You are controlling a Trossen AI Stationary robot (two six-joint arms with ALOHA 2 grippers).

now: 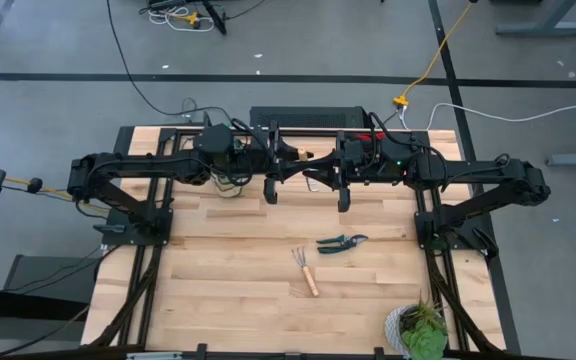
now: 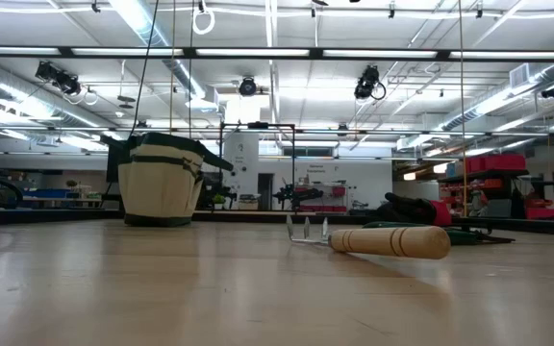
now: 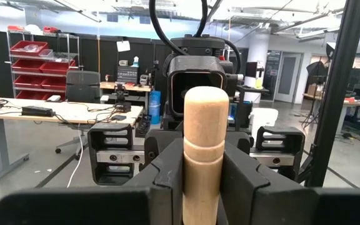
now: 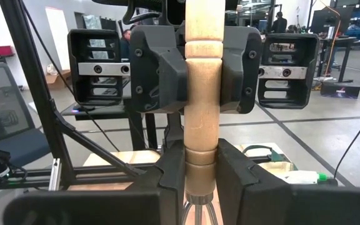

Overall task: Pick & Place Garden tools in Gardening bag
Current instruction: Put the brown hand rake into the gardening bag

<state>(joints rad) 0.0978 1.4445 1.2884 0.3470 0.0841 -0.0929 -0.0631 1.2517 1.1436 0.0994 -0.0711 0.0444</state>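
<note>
A wooden-handled mini rake stands upright in the air between my two grippers, above the far middle of the table. My left gripper and my right gripper face each other, both shut on it. In the high view only the handle's top shows between them. A second mini rake and the pruning shears lie flat on the table. The beige gardening bag stands on its base at the far side. The arms partly hide it in the high view. My left gripper pinches the rake's handle just below its rounded free end between its two fingers. They come level from the table's left, across the handle. The rake stands upright, free end up, clear of the table. My right gripper pinches the handle's lower end, just above the metal tines, between its two fingers. They come level from the table's right and lie across the handle, below my left gripper's fingers. The tines point down.
A potted plant stands at the near right corner. Dark and red gloves lie behind the loose rake. A black box sits at the far edge. Bare wood lies at the near left.
</note>
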